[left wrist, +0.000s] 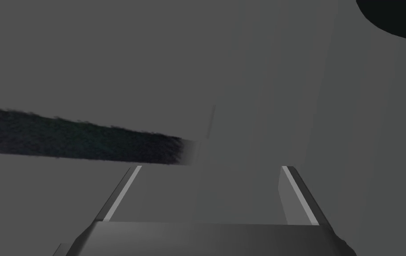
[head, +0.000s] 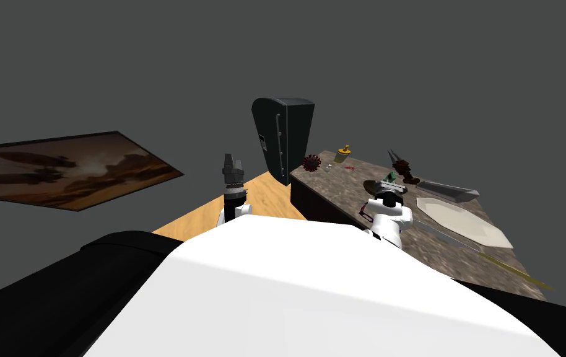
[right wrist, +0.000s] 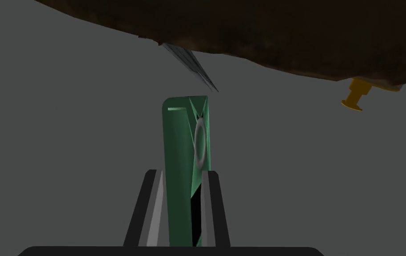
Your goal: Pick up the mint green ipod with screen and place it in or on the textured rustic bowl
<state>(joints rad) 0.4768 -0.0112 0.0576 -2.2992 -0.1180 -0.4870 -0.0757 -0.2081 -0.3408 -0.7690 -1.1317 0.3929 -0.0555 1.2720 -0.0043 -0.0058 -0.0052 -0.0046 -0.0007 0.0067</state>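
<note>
The right gripper (right wrist: 182, 172) had its fingers pressed narrow on the lower end of the green ipod (right wrist: 184, 133). It held the ipod up over the mottled brown worktop (head: 337, 186), a little in from the edge nearest the robot and just beside a dark shallow bowl (head: 374, 185). The ipod looked like a slim, stiff slab, probably light with slick faces. Most of it stuck out past the fingertips, so it might pivot, and a hold nearer its middle seemed safer. The left gripper (left wrist: 211, 195) was spread wide and empty, off the worktop's left end.

R pincer (head: 391, 183) w/ green ipod (head: 391, 176) by dark bowl (head: 373, 185), mottled counter (head: 337, 186).
</note>
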